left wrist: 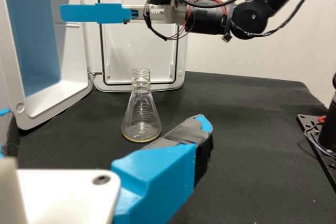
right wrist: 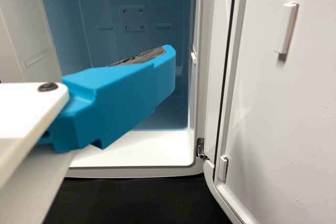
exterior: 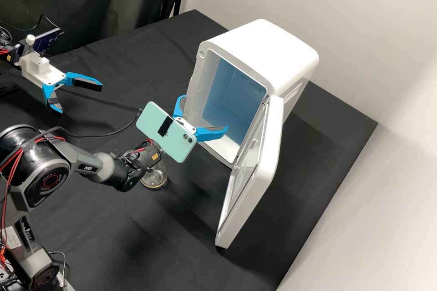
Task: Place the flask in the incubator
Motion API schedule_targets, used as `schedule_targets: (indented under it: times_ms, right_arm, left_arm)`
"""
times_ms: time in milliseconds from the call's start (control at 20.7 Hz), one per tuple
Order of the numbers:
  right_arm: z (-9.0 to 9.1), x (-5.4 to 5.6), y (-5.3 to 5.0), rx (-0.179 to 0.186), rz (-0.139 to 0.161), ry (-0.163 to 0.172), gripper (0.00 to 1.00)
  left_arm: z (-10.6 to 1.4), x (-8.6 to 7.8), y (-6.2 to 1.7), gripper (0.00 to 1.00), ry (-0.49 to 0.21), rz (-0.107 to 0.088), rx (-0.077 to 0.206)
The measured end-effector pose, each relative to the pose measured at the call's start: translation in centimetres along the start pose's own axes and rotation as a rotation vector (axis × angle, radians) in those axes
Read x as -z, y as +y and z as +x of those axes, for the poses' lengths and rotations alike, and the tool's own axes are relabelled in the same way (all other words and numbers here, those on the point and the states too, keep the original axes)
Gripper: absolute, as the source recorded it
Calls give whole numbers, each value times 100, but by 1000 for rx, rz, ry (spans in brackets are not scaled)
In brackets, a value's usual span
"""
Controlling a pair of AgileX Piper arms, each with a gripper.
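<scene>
A clear, empty conical flask (left wrist: 140, 109) stands upright on the black bench; in the high view the flask (exterior: 154, 178) shows partly behind the right arm's wrist. The white incubator (exterior: 266, 50) stands behind it, its blue inside (right wrist: 131, 24) exposed and its door (exterior: 248, 168) swung wide. My right gripper (exterior: 205, 112) hangs open and empty at the incubator's mouth, above the flask, one finger (right wrist: 121, 93) pointing into the chamber. My left gripper (exterior: 80, 97) is open and empty far to the left, facing the flask from a distance, with one finger (left wrist: 173, 156) in front.
A mint-green phone (exterior: 166, 132) rides on the right wrist. A black cable (exterior: 114, 129) trails over the bench between the arms. The bench edge (exterior: 327, 218) runs close past the open door. A dark base plate (left wrist: 320, 135) sits beside the flask's open area.
</scene>
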Motion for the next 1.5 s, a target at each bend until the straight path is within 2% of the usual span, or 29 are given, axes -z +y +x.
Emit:
schedule_targets:
  times_ms: [387,629,871,1016,1113,1258,1307,1404,1500]
  right_arm:
    - [0,1,1,-1,0,1,100]
    - [-75,-3,-6,-12,1,14,100]
    - [-382,-64,17,-60,3,32,100]
    - [-594,-120,3,-82,0,37,100]
    - [-754,-155,-30,-66,-6,25,100]
    - [-1009,-174,-93,-30,-26,22,100]
    - [-1084,-178,-117,-18,-42,23,100]
    - [-1254,-181,-161,-1,-92,27,100]
    - [-1308,-137,-158,-1,-145,60,100]
  left_arm:
    - [0,0,0,100,0,0,0]
    - [26,-19,-34,100,-18,-11,18]
    - [37,-28,-46,100,-24,-15,24]
    - [37,-28,-46,100,-25,-3,24]
    - [37,-28,-46,100,-25,2,24]
    - [37,-28,-46,100,-25,2,24]
    - [37,-28,-46,100,-25,2,24]
    - [35,-26,-42,100,-23,3,22]
    - [28,-31,-28,100,-23,10,15]
